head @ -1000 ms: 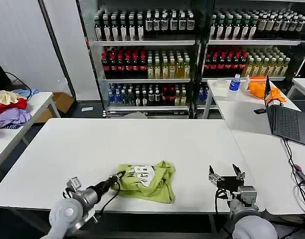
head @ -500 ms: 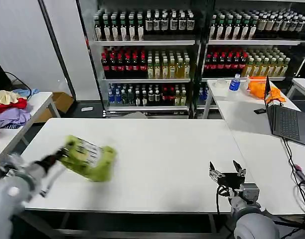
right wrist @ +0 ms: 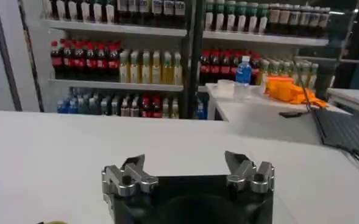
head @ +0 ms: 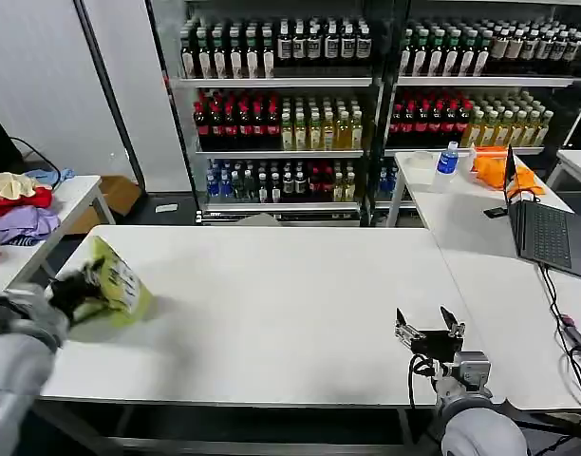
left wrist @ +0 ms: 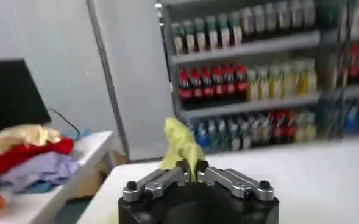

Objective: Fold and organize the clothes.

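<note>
Lime T-shirt point(head: 120, 282) pinched in left tool point(head: 82, 285) at table's point(head: 290, 304) left edge.

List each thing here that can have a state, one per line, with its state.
T-shirt: bunched, gripped by the left gripper at the table's left edge.
Left gripper: shut on the T-shirt.
Right gripper: open, holding nothing, near the table's front right.
Laptop: lid open, on the side table.

light: bright, even | shadows: faint | blur: left arm and shelves smeared

Left claw point(head: 82, 288) pinched closed at far left; right claw point(head: 428, 330) spread
</note>
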Controlling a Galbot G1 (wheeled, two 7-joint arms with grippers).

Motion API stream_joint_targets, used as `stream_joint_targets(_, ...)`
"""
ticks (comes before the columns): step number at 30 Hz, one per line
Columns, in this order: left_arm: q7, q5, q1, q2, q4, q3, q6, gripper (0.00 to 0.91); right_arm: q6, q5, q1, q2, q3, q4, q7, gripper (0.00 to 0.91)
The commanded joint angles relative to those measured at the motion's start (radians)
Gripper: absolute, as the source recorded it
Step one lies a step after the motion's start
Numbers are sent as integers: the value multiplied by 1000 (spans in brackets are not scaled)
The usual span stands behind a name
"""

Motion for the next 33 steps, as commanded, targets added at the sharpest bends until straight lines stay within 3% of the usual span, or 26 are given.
stream_joint_targets(1, -18, 671, -34, -113, 25, 363, -137, 40, 12, -20, -25, 7, 16, -4, -5, 907)
stream_joint_targets(10, 24, 451, -163, -137, -54, 472, -5, 30, 11, -24, -33, 8, 22, 1, -6, 907)
stream_joint_targets(20, -43, 348, -274, -291, 53, 658, 168, 30, 11, -30, -43, 17, 33, 9, -7, 907)
stream_joint_targets(26, -111, 288, -337, -397, 93, 726, 182, 60, 9, -31, -38, 18, 29, 15, -11, 907)
stream_joint_targets(27, -119, 264, -355, -410, 101, 733, 181, 111, 9, -33, -35, 17, 27, 16, -14, 907)
stream_joint_targets(28, -130, 222, -368, -426, 106, 736, 180, 312, 10, -34, -34, 16, 24, 15, -16, 907)
stream_joint_targets(29, -139, 179, -383, -445, 110, 736, 176, 645, 10, -35, -29, 17, 20, 14, -17, 907)
stream_joint_targets(30, -143, 137, -399, -459, 116, 737, 157, 877, 9, -35, -25, 18, 15, 13, -17, 907)
stream_joint_targets(33, -149, 60, -425, -496, 139, 735, 79, 907, 12, -34, -11, 21, -1, 10, -19, 907)
